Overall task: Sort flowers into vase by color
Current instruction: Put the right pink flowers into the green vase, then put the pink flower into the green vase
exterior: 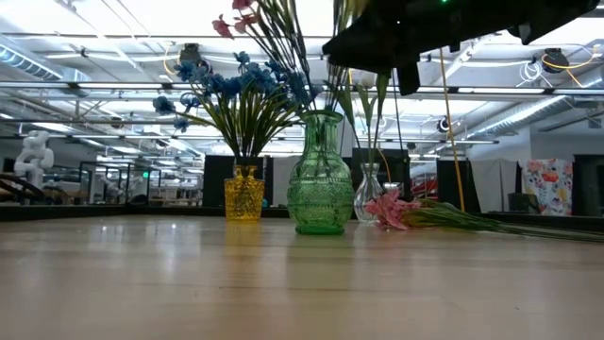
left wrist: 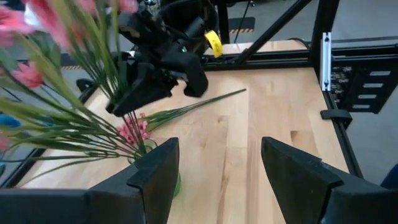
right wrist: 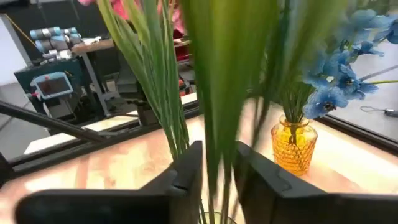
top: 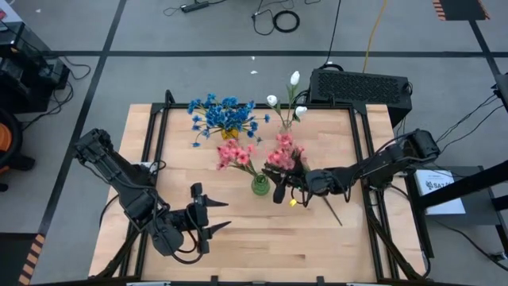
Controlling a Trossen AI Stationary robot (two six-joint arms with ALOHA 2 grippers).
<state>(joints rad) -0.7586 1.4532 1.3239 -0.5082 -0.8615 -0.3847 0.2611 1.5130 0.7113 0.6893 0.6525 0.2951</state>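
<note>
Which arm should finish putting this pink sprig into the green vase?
Right. The right gripper is shut on a flower stem in the green vase, above another pink sprig on the table. The left gripper hangs open, farther away.

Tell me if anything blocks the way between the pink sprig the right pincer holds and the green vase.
Nothing separate stands between them. The pink sprig at the right pincer already has its stem in the green vase. Only the pink flowers already in the vase crowd its mouth. Another pink sprig lies on the table, off to the side.
</note>
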